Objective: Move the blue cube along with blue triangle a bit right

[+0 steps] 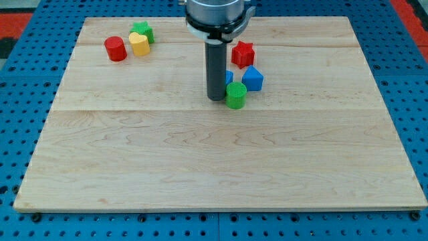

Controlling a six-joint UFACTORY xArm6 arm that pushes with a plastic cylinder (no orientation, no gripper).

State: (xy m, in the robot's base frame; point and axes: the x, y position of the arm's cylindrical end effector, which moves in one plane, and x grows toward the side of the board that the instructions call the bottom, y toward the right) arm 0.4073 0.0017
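My tip (215, 99) rests on the pale wooden board (200, 167), perhaps touching the green cylinder (235, 95); no jaws show.

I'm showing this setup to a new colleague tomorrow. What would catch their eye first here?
The dark rod coming down from the view's top centre, my tip resting just left of a green block. Crowded to its right sit a red star block, a blue block, and another blue block mostly hidden behind the rod. At top left sit red, yellow and green blocks.

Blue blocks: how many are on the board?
2: one blue block right of the rod, another blue block mostly hidden behind the rod, above the green block.
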